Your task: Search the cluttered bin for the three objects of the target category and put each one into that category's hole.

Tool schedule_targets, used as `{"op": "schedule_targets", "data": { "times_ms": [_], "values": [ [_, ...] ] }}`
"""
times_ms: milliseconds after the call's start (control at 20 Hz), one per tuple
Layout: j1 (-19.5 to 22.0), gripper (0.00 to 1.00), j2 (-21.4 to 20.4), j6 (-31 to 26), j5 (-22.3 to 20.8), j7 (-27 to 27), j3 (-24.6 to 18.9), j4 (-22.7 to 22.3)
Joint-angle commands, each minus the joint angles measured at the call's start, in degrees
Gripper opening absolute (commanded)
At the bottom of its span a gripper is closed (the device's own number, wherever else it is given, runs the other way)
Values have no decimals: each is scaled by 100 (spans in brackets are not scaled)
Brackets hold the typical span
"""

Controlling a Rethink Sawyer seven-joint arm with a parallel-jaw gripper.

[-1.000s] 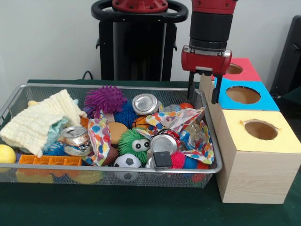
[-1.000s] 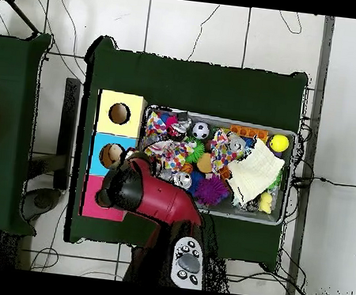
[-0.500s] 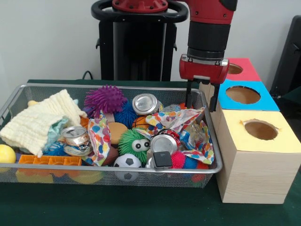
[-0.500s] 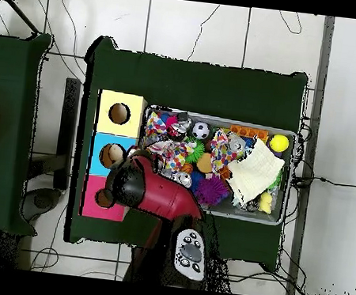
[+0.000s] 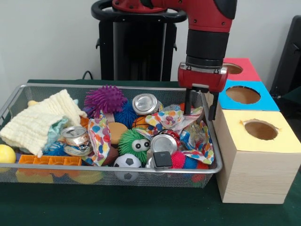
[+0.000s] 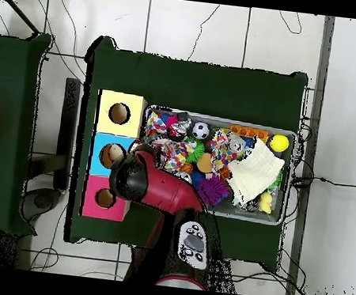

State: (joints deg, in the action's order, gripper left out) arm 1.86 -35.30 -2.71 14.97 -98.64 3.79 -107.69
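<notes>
In the front view the claw (image 5: 200,103) hangs empty with fingers apart over the wire bin's (image 5: 214,165) right end, just above the spotted cloth (image 5: 176,120). The step looks like searching; crushed cans (image 5: 145,103) lie among the toys. Next it should descend on one target. In the overhead view the arm (image 6: 156,191) covers the bin's corner beside the blue box (image 6: 100,147).
</notes>
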Motion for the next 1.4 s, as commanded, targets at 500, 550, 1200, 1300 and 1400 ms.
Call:
{"op": "schedule_targets", "data": {
  "times_ms": [500,550,1200,1300,1400],
  "values": [
    [229,100,415,97,-20,-816,-517,780],
    [268,100,398,90,-30,-810,-553,790],
    [362,100,229,-297,-115,-619,-500,1103],
    [355,100,207,-337,-123,-609,-472,1138],
    [371,100,229,-340,-138,-596,-471,1179]
  ]
}}
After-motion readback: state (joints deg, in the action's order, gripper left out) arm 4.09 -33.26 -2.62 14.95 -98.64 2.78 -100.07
